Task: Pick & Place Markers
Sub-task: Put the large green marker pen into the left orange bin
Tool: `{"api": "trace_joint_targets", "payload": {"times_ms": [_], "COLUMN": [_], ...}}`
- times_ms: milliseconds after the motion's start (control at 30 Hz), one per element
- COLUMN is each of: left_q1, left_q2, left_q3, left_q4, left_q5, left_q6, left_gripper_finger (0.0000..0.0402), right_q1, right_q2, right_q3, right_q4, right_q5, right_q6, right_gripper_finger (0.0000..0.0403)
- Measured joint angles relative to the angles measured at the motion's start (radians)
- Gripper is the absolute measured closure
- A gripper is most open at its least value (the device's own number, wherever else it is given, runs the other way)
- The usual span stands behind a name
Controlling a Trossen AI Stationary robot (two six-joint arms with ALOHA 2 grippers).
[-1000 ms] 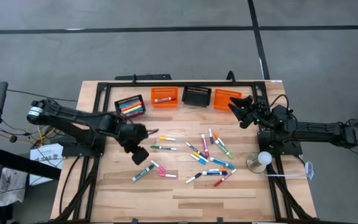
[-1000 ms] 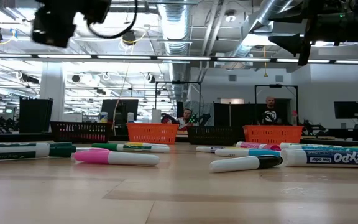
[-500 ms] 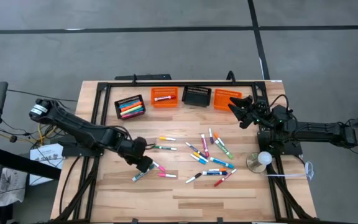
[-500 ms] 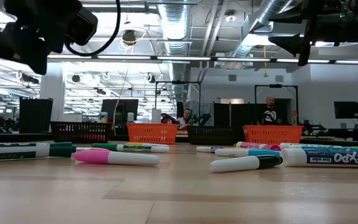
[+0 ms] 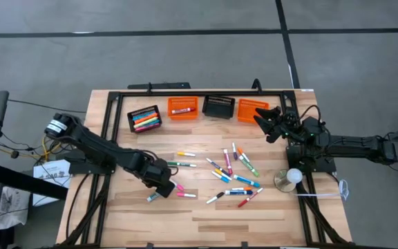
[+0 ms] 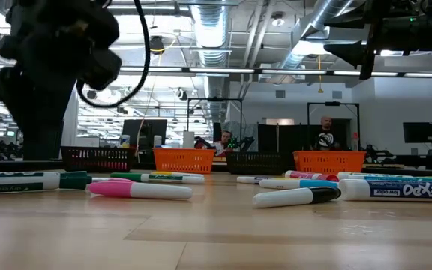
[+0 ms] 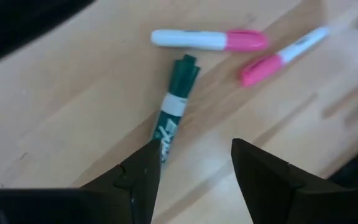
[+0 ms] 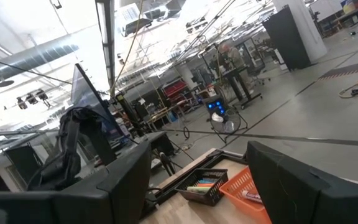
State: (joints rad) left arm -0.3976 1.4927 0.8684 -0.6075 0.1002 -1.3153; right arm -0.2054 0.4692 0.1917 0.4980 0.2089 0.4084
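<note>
Many markers (image 5: pixel 230 173) lie scattered on the wooden table (image 5: pixel 206 221). A green-capped marker (image 7: pixel 173 115) lies flat near the table's near left; it also shows in the high view (image 5: pixel 153 196) and the low view (image 6: pixel 32 181). Two pink-capped markers (image 7: pixel 210 39) (image 7: pixel 278 57) lie just beyond it. My left gripper (image 7: pixel 194 162) hangs open just above the green marker's white body end and points steeply down (image 5: pixel 161 187). It touches nothing that I can see. My right gripper (image 5: pixel 260 116) waits open at the far right, raised above the table.
Along the far edge stand a black basket (image 5: pixel 144 118) full of markers, an orange basket (image 5: pixel 182 108) with one marker, a black basket (image 5: pixel 219 106) and another orange basket (image 5: pixel 249 111). A round white-topped object (image 5: pixel 290 178) sits at the right. People stand in the room beyond the table.
My left gripper has come down and moved toward the table's near edge, rolling its wrist as it went. It now hangs low over the green-capped marker. No marker has moved.
</note>
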Motion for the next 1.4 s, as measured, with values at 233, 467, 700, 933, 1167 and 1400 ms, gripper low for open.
{"api": "trace_joint_targets", "payload": {"times_ms": [233, 467, 700, 933, 1167, 1400], "left_q1": [-0.030, -0.060, -0.080, -0.084, -0.096, -0.099], "left_q2": [0.089, 0.154, 0.235, 0.253, 0.246, 0.242], "left_q3": [0.000, 0.000, 0.010, 0.012, 0.009, 0.009], "left_q4": [0.003, 0.029, 0.016, -0.015, -0.042, -0.045], "left_q5": [0.028, 0.028, 0.015, -0.020, -0.044, -0.015], "left_q6": [0.001, 0.001, 0.001, -0.002, 0.001, 0.001], "left_gripper_finger": [0.0206, 0.0207, 0.0207, 0.0243, 0.0339, 0.0341], "right_q1": [0.000, 0.000, 0.000, 0.000, 0.000, 0.000], "right_q2": [0.000, 0.000, 0.000, 0.000, 0.000, 0.000], "right_q3": [0.000, 0.000, 0.000, 0.000, 0.000, 0.000], "right_q4": [0.000, -0.002, -0.007, -0.028, -0.027, -0.027], "right_q5": [0.000, 0.000, 0.000, 0.000, 0.001, 0.001], "right_q6": [0.000, 0.000, 0.000, 0.000, 0.000, 0.000], "right_gripper_finger": [0.0148, 0.0148, 0.0148, 0.0148, 0.0148, 0.0148]}}
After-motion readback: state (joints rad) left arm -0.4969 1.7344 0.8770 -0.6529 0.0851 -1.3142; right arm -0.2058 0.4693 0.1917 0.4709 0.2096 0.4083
